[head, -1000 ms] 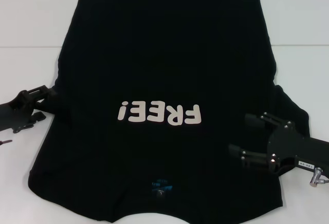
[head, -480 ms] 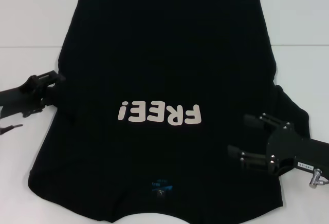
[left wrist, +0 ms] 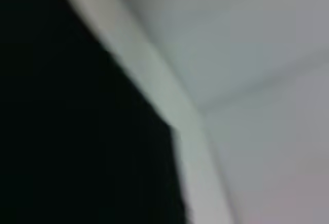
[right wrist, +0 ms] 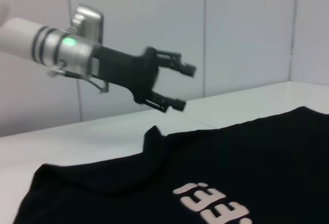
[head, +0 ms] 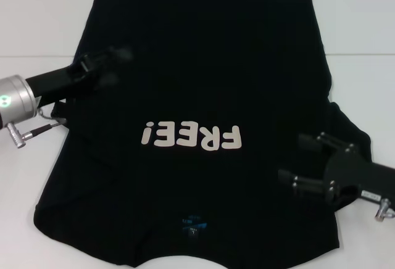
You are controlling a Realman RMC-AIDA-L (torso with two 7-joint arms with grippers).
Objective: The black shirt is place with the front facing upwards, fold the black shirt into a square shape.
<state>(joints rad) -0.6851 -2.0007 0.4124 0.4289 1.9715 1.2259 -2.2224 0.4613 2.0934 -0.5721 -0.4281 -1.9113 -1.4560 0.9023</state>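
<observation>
The black shirt (head: 197, 84) lies flat on the white table, front up, its off-white "FREE!" letters (head: 190, 137) in the middle and the blue neck label (head: 192, 226) at the near edge. My left gripper (head: 114, 65) hangs above the shirt's left part, open and empty. The right wrist view shows it (right wrist: 184, 87) clearly raised over the cloth (right wrist: 231, 152). My right gripper (head: 291, 158) is open and low over the shirt's right side, beside the right sleeve (head: 355, 134). The left wrist view shows only black cloth (left wrist: 67, 131), table and the pale wall.
The white table (head: 37, 22) shows bare on both sides of the shirt and beyond it. A pale wall (right wrist: 247, 29) stands behind the table. A small peak of cloth (right wrist: 153, 134) stands up at the shirt's left edge.
My left gripper has left the shirt's left edge, risen, and swung to the right and farther out over the shirt. My right gripper has shifted only slightly.
</observation>
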